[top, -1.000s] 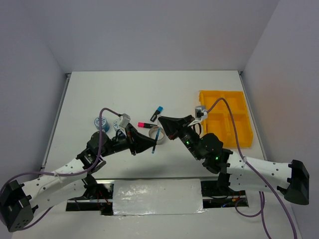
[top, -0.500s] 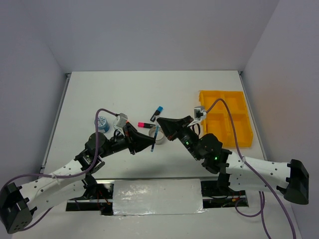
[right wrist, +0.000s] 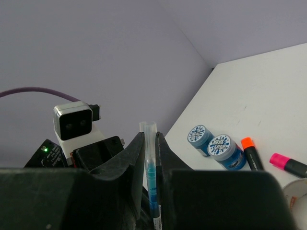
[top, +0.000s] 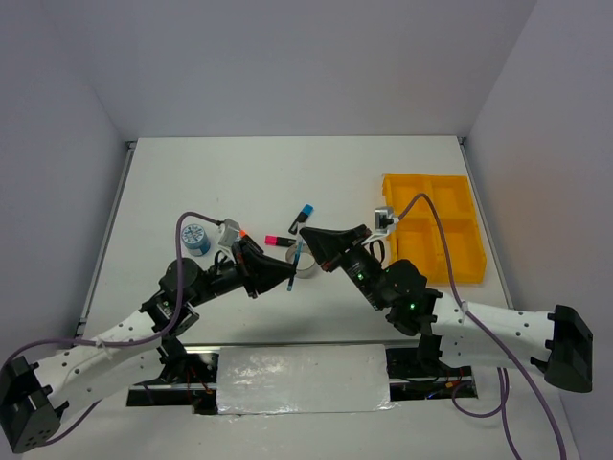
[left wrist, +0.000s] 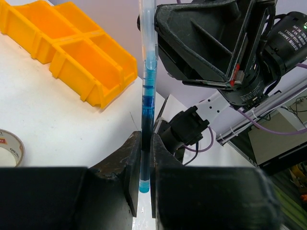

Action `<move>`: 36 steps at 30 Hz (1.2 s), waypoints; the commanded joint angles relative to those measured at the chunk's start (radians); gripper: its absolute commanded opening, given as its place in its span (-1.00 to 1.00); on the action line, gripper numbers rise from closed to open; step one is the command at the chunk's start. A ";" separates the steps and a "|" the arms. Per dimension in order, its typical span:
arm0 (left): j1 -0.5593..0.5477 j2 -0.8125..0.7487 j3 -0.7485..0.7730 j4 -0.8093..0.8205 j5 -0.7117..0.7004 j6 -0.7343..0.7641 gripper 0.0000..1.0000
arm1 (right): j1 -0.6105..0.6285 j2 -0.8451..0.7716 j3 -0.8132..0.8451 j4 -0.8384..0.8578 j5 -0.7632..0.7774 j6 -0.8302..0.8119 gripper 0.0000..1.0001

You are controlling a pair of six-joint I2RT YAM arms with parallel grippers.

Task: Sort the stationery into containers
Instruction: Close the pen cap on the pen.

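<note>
A thin blue pen (top: pixel 296 261) with a clear cap stands nearly upright above the table, between both grippers. My left gripper (top: pixel 286 278) is shut on its lower blue end (left wrist: pixel 144 158). My right gripper (top: pixel 305 234) is shut on its clear upper end (right wrist: pixel 151 143). The yellow four-compartment tray (top: pixel 482 259) sits empty at the right and also shows in the left wrist view (left wrist: pixel 86 52). A silvery tape ring (top: pixel 308 264) lies under the pen. Two blue-white jars stand by an orange-capped marker (right wrist: pixel 249 151).
A pink-capped marker (top: pixel 278 240) and a blue-capped marker (top: pixel 304 213) lie behind the grippers. In the top view one blue-white jar (top: pixel 195 237) shows at the left; the other is hidden behind my left wrist. Pale purple-grey walls enclose the table.
Both grippers and the pen have drifted only slightly. My left wrist now covers the second jar in the top view.
</note>
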 commanded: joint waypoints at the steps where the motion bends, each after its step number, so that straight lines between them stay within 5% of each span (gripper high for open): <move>1: -0.002 -0.035 0.003 0.130 -0.055 0.003 -1.00 | 0.017 0.013 -0.022 0.016 0.008 0.015 -1.00; 15: -0.002 -0.044 0.016 0.141 -0.098 0.001 -1.00 | 0.054 0.035 -0.022 0.029 0.036 0.006 -0.99; 20: -0.002 -0.040 0.024 0.136 -0.050 0.026 -1.00 | 0.057 0.009 -0.029 0.028 0.009 -0.012 -0.68; 36: -0.002 -0.070 0.006 0.140 -0.024 0.060 -1.00 | 0.060 -0.008 -0.022 0.039 -0.080 -0.046 -0.38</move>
